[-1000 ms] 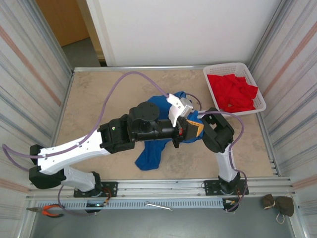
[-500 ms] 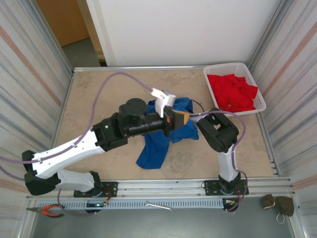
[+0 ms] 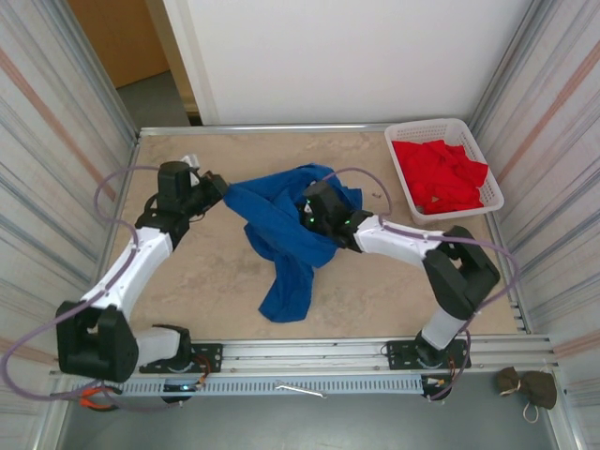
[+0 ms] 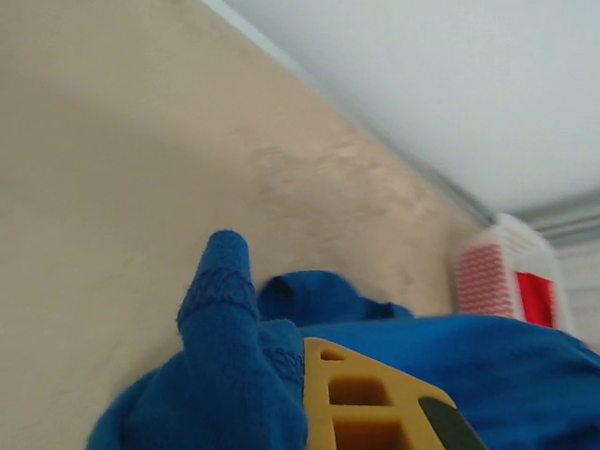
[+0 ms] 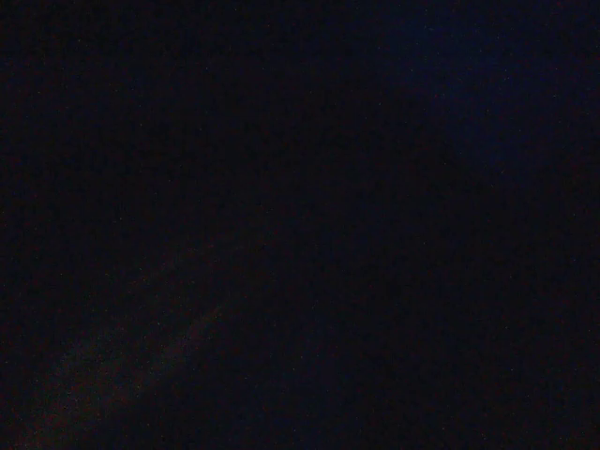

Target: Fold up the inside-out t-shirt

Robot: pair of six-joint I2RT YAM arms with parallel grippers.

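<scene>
The right wrist view is coming out too dark to read, and the right hand [image 3: 317, 208] is sitting buried in folds with its fingers together — whether they are pinching cloth is hard to make out. One royal-blue cotton t-shirt [image 3: 281, 239] is crumpled and partly lifted off the middle of the beige surface [image 3: 187, 272], its long axis running far to near, while the left hand [image 3: 217, 186] is clamping its left edge. One white plastic basket [image 3: 399, 169] is holding red garments [image 3: 441, 173] at the far right.
</scene>
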